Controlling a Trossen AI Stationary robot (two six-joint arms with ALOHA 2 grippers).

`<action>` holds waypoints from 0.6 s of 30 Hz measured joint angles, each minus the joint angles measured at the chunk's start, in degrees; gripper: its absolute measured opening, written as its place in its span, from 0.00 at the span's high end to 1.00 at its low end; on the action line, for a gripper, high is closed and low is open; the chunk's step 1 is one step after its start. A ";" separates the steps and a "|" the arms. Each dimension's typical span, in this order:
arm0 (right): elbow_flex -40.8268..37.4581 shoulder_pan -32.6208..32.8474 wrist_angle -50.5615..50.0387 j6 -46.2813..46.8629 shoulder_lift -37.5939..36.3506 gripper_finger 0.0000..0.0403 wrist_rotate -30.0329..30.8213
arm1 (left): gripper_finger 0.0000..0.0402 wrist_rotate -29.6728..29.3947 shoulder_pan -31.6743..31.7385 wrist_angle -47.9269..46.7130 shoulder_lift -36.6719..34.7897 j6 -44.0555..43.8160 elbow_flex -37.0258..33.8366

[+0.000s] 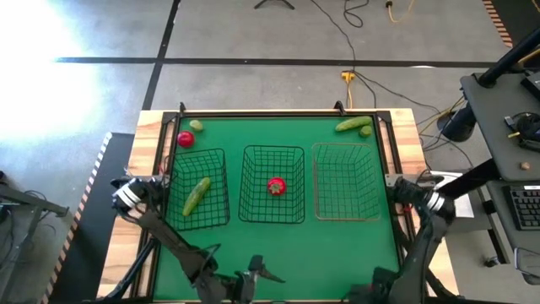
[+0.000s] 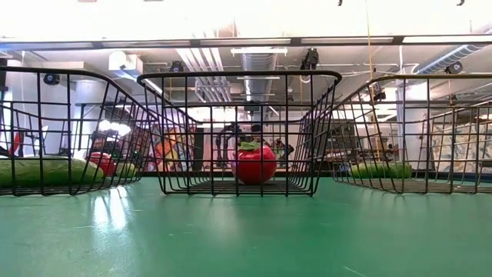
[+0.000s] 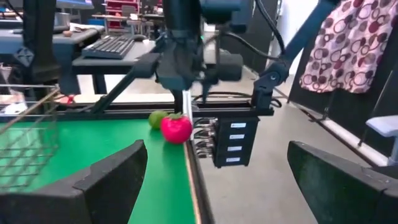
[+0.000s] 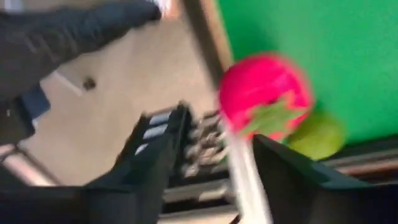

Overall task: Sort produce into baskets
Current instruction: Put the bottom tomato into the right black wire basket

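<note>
My left gripper gapes wide, empty, facing a tomato and lime. My right gripper's jaws are open too, empty.

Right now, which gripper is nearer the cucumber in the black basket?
Left. The left gripper is front-right of the cucumber; the right gripper waits farther off at the front right edge.

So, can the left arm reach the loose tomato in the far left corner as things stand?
Probably yes. The tomato lies on open mat beside a lime, uncovered; the open left gripper sits at the near edge and must pass the left basket. The right gripper sits there too.
</note>
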 joint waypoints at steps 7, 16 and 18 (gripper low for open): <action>9.58 1.05 -7.54 -1.81 8.21 0.13 -1.30 | 0.08 -0.07 0.61 -2.36 6.22 4.76 10.88; 8.46 1.27 -14.43 -7.79 8.88 0.06 0.36 | 0.08 -1.70 1.97 -6.27 6.90 7.15 15.48; 6.84 1.27 -14.59 -8.43 7.80 0.06 1.73 | 0.08 -1.73 2.39 -6.21 7.41 5.28 15.48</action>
